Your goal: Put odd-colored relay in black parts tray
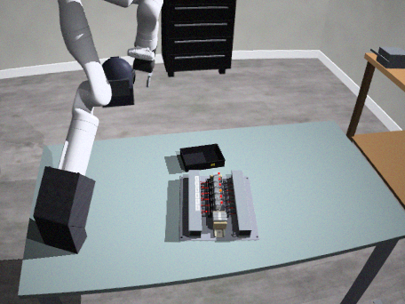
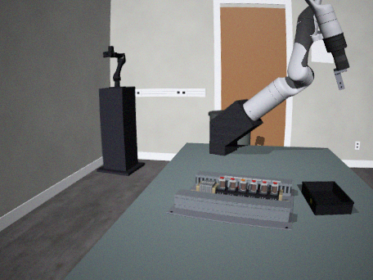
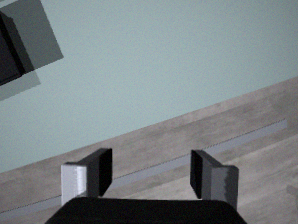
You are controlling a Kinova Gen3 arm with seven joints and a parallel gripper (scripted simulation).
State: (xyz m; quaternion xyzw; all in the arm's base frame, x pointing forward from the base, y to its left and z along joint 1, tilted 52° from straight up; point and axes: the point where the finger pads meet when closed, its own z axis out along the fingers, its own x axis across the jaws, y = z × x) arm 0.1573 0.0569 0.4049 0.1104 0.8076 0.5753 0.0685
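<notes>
The grey relay panel [image 1: 218, 205] lies flat on the table, with a row of relays down its middle. Most have red buttons; one relay [image 1: 220, 189] has an orange button, third from the left in the exterior view [image 2: 243, 184]. The black parts tray [image 1: 202, 156] sits just behind the panel and is empty; it also shows in the exterior view [image 2: 326, 197]. My gripper [image 1: 147, 79] is open and empty, high above the table's far edge, well away from the panel. In the wrist view its fingers hang over the table edge and floor.
The arm's dark base block [image 1: 62, 208] stands at the table's left corner. A black drawer cabinet [image 1: 198, 33] stands on the floor behind. A wooden side table [image 1: 386, 111] stands at the right.
</notes>
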